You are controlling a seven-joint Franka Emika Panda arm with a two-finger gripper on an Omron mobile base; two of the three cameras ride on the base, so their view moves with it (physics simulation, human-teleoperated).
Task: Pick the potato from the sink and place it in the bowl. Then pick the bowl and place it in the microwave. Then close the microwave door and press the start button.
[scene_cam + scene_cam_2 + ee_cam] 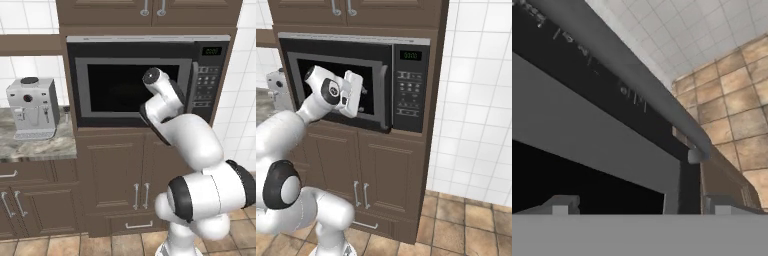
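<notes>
Right now, from the left base view, the microwave (150, 80) sits built into brown cabinets with its door (132, 87) slightly ajar, the dark glass facing out and the keypad panel (207, 82) to the right under a small green display (211, 51). The white arm reaches up in front of the door, its wrist covering the lower right of the window. A silver coffee machine (32, 107) stands on the stone surface (37, 145) to the left. From the right base view, the gripper (361, 95) hangs just before the glass, near the door's dark grey handle (387, 92). Through the hand view, the handle (637, 85) runs slantwise across the door frame, and the two fingertips (559, 205) stand wide apart, holding nothing. Tan floor tiles (737, 100) show beyond.
</notes>
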